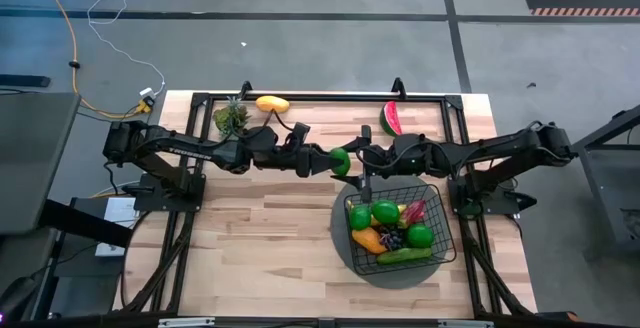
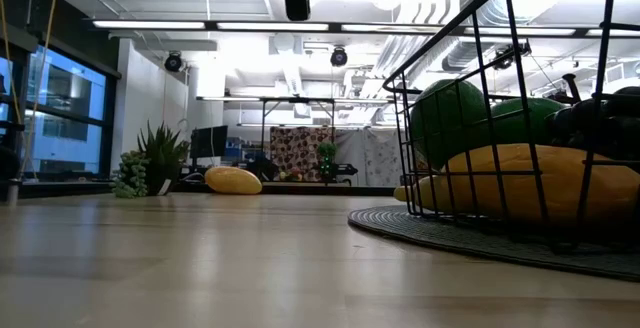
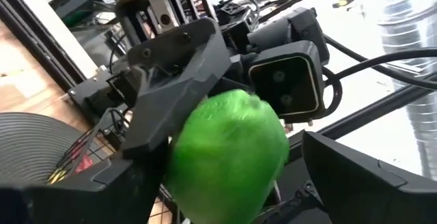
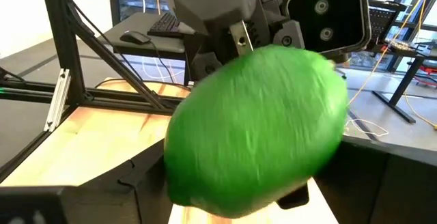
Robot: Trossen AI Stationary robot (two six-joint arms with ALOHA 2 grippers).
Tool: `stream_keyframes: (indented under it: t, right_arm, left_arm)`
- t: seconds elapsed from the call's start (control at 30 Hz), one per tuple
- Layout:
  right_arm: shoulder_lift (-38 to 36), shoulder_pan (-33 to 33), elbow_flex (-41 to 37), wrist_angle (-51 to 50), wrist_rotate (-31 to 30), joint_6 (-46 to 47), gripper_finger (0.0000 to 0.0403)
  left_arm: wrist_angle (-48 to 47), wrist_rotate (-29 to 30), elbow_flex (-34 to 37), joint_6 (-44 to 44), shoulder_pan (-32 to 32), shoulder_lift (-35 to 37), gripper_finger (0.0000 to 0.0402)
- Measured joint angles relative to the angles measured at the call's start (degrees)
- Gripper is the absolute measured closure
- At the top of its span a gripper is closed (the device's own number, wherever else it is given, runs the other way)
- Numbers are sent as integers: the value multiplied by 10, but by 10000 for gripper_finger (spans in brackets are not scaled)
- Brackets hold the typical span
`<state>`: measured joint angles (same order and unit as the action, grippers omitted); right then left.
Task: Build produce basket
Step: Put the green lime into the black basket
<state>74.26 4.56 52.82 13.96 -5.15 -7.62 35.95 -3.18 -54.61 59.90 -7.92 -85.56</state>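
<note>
Passing green lime between grippers, above the table beside the basket.

Meeting mid-air overhead: left gripper and right gripper flanking it. Filling both wrist views; the right gripper's fingers are gripping. Probably light, smooth, rollable; gripping across its middle.

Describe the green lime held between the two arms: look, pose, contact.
The round, glossy bright-green toy lime looks like smooth plastic, whole and undamaged. It is held in the air above the wooden table, between the left gripper and the right gripper, just beyond the far-left corner of the black wire-mesh basket. Both wrist views show it filling the space between dark fingers; the right gripper actually bears it.
</note>
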Motion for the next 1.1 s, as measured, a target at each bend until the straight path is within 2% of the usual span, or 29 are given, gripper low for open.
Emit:
stream_keyframes:
  t: [0.7, 0.93, 1.1]
  right_arm:
    - [0, 1, 0, 11, 7, 16, 130]
    - [0, 1, 0, 28, 5, 32, 130]
    - [0, 0, 0, 18, 4, 31, 130]
  left_arm:
    - [-38, 54, 0, -21, -1, 0, 82]
    - [-38, 103, 0, -21, 2, -1, 82]
    - [-61, 74, 0, -40, 0, -1, 82]
